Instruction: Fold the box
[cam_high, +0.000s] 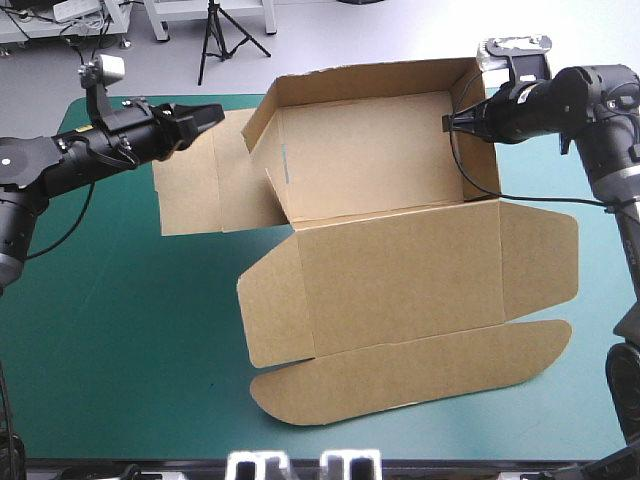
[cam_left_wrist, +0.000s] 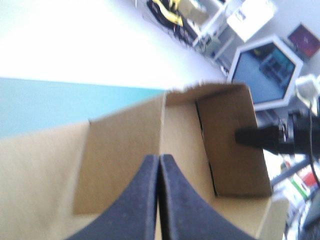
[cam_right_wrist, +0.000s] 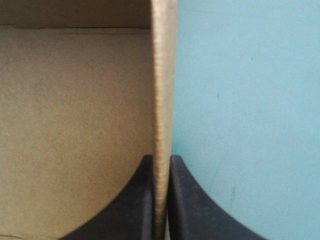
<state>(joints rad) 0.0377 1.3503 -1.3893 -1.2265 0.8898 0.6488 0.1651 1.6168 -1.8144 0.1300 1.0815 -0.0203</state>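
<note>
While right end effector (cam_high: 449, 123) clamps box (cam_high: 400, 250) right wall edge, left end effector (cam_high: 212, 114) closed, empty, over left flap.

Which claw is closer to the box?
Right. The right claw grips the box by its side wall; the left claw, shut, is just outside the opposite wall.

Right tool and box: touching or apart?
Touching. The right wrist view shows the box wall clamped inside the right tool.

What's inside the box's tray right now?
Only bare brown board: the box looks empty, the right gripper pinching its right wall. The floor just behind the near wall is hidden.
</note>
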